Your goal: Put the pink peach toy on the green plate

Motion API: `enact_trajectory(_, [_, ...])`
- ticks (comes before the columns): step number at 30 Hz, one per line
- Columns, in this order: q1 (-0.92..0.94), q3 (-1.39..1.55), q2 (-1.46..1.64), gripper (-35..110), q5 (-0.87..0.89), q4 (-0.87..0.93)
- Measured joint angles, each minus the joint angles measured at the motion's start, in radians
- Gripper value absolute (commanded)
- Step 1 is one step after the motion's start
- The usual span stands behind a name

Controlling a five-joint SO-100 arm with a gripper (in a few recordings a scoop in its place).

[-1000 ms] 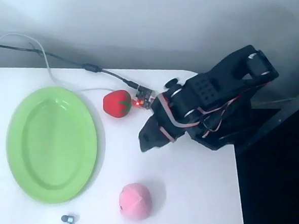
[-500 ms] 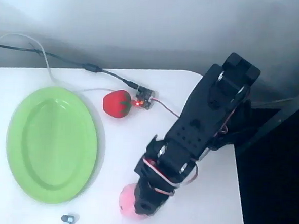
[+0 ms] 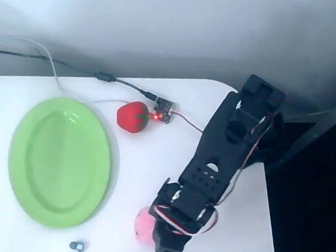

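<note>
- Overhead view: black arm (image 3: 226, 147) reaches from the table's right edge down toward the bottom of the frame.
- Gripper (image 3: 164, 240) sits directly over the pink peach toy (image 3: 143, 226), covering its right part; only the left portion of the toy is visible.
- Jaw state: cannot tell. The fingers are hidden under the gripper body, and whether they touch the toy is unconfirmed.
- Pink peach toy lies on the white table (image 3: 142, 170) near the bottom edge, right of the green plate (image 3: 57, 162) and apart from it.
- Green plate is at the left of the table, with nothing on it.
- Red strawberry toy (image 3: 132, 116) is just off the plate's upper right rim, beside a small circuit board (image 3: 162, 110) with a lit red LED; cables (image 3: 57, 68) run off to the left.
- Small metallic object (image 3: 76, 246) below the plate; identity unclear.
</note>
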Motion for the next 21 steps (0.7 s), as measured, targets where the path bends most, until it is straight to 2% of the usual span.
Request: enact_trajectory(21, [-0.026, -0.071, -0.229, 37, -0.072, 0.005])
